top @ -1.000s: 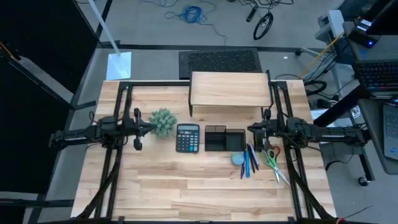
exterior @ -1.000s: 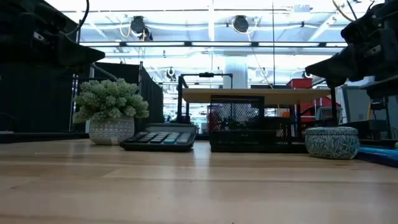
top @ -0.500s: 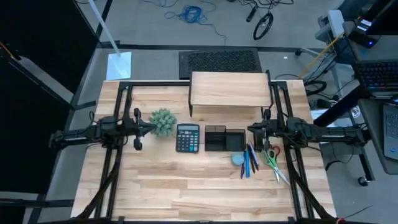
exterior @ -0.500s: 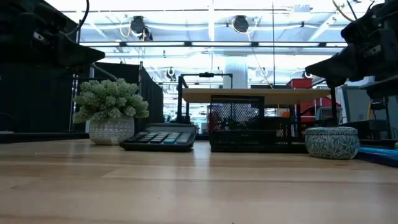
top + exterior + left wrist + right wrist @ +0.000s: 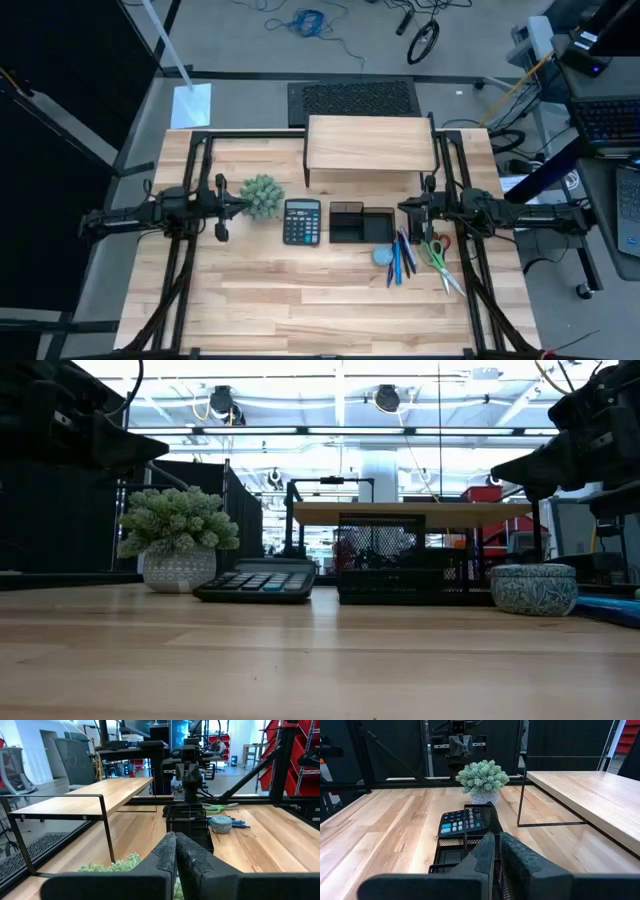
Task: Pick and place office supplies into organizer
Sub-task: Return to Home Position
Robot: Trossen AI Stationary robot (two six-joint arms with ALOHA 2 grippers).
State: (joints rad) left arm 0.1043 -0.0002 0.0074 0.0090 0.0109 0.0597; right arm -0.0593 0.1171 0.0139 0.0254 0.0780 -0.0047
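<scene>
Pens (image 5: pixel 400 258), round disc (image 5: pixel 383 255) and scissors (image 5: pixel 438 258) lie outside the organizer (image 5: pixel 331 222), arms parked.

From the left: the left gripper (image 5: pixel 240 205) hangs beside the potted plant (image 5: pixel 262 196), fingers pressed together. Then come the calculator (image 5: pixel 301 221) and the mesh organizer. The supplies lie by its right end, near the right gripper (image 5: pixel 403 208), also pressed together. I judge this a standstill, both arms waiting. A next pick needs the right fingers spread and lowered onto a pen.

We see a robotics lab in a large workshop hall. Around the wooden table (image 5: pixel 300 300) we find a grey floor (image 5: pixel 240 40) with a loose blue cable (image 5: pixel 308 20), a laptop (image 5: pixel 608 120) at the side, red storage racks (image 5: pixel 300 757), an office chair (image 5: pixel 11 770) and long ceiling lights (image 5: pixel 340 402) above.
</scene>
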